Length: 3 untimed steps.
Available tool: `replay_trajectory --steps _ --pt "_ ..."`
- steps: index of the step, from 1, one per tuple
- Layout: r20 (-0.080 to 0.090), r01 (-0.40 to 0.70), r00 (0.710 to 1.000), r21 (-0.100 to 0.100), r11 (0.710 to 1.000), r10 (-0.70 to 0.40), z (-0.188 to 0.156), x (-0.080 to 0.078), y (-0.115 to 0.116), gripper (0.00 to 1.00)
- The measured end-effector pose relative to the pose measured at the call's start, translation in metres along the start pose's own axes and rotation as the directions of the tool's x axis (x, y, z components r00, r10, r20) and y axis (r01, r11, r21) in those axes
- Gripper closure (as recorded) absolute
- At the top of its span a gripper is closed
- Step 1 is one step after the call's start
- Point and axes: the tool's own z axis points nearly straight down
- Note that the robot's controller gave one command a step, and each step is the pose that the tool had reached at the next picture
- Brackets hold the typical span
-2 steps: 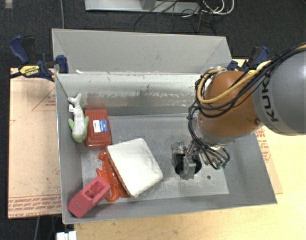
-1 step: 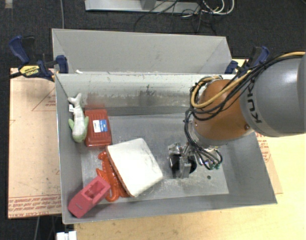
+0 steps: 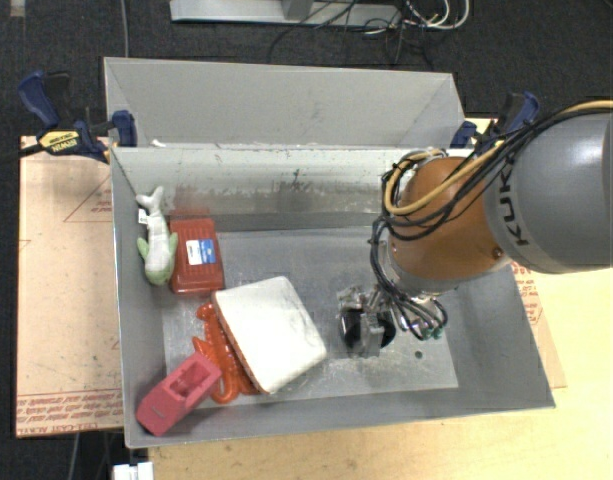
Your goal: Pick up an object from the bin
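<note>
My gripper (image 3: 365,327) hangs low over the bare bin floor in the right half of the bin, with nothing seen in it. The nearest loose thing is a white square block (image 3: 271,330), lying tilted just to the gripper's left and apart from it. Under that block lies an orange plastic piece (image 3: 215,351), partly hidden. A pink oblong thing (image 3: 177,394) rests at the bin's front left corner.
A red flat box (image 3: 195,255) with a white label lies near the left wall. Beside it stands a white and green toy animal (image 3: 156,243). The arm with its orange cover and cables reaches in from the right, above the gripper.
</note>
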Motion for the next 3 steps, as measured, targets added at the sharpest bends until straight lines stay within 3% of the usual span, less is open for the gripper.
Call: replay_trajectory --steps 1,2,3 --pt "0.007 -0.022 1.000 -0.002 1.000 0.022 0.022 -0.009 -0.020 1.00" --pt "-0.003 0.012 1.000 -0.002 1.000 -0.012 -0.058 -0.004 -0.004 1.00" --pt "-0.001 0.017 1.000 -0.002 1.000 -0.017 -0.072 -0.005 -0.001 1.00"
